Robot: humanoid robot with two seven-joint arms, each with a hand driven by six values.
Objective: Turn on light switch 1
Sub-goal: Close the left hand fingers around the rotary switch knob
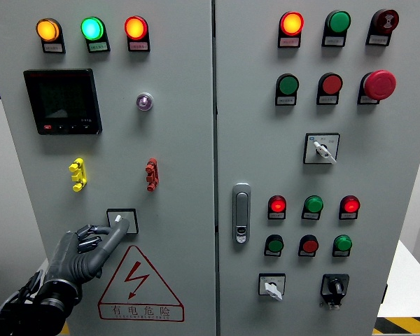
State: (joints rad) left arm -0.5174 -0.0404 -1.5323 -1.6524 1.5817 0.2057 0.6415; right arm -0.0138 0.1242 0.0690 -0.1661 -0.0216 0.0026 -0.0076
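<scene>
Grey cabinet panel (175, 140) carries the rotary light switch (122, 221); left hand (91, 246) reaches it, thumb and index finger pinching the knob, remaining fingers curled.

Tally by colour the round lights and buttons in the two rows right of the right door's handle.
Red lights and buttons: 3
Green lights and buttons: 3
Total: 6
</scene>
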